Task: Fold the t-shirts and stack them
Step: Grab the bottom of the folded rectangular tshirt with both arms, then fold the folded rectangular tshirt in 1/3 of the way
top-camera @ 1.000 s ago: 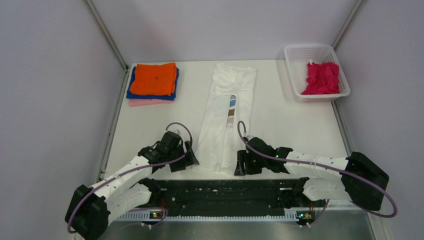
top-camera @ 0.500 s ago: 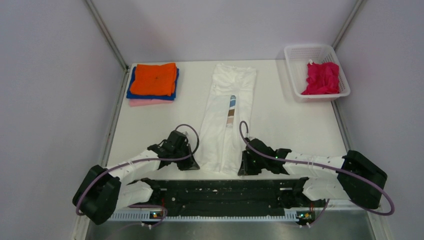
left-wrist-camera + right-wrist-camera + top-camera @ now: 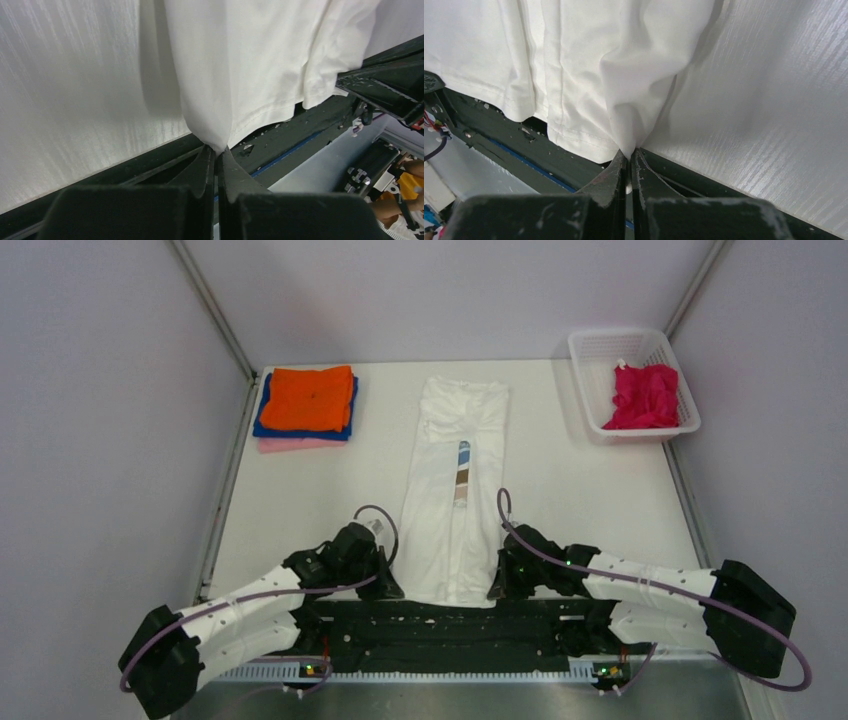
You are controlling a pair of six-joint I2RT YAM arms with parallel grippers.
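Shirt (image 3: 450, 530) hem pinched, left claw (image 3: 216, 151), right claw (image 3: 629, 153)

Left arm (image 3: 250, 592) and right arm (image 3: 640, 572) low, wrists angled inward, jaws pinched tight on white t-shirt (image 3: 447, 535).

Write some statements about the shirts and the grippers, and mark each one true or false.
1. The left gripper is shut on the near hem of the white t-shirt. True.
2. The right gripper is open, apart from the cloth. False: it is shut on the same hem.
3. The orange t-shirt lies on the blue t-shirt. True.
4. The magenta t-shirt lies outside the basket. False: it lies inside it.
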